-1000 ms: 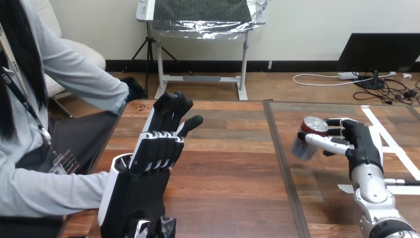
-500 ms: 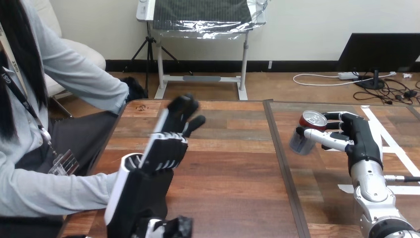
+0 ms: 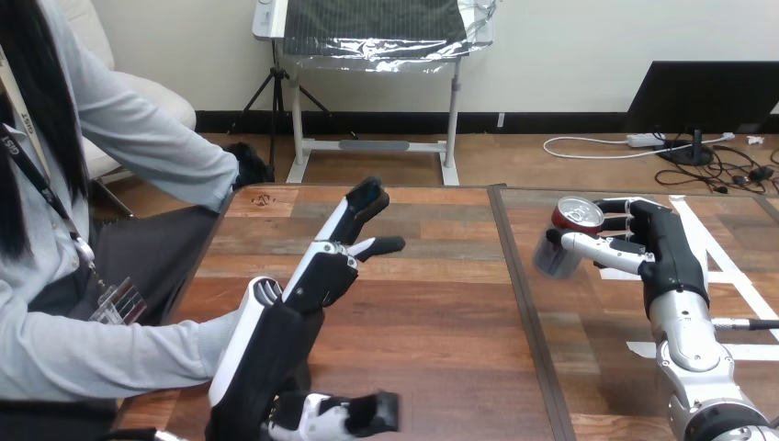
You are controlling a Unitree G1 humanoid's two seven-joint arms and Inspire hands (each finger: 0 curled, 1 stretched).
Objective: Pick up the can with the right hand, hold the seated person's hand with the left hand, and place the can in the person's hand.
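Right hand [image 3: 669, 250] wrapped round tilted can [image 3: 562, 241] above wooden table [image 3: 441, 322], left hand [image 3: 323, 276] raised, fingers straight, holding nothing

Left robot hand [image 3: 327, 272] farther right, fingers straighter

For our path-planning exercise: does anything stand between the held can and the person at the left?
Yes: the raised left robot hand and its forearm stand between the can, held in the right robot hand, and the person's sleeve.

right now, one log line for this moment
right hand: fingers round can, tilted | left hand: open, raised | handover: not yet
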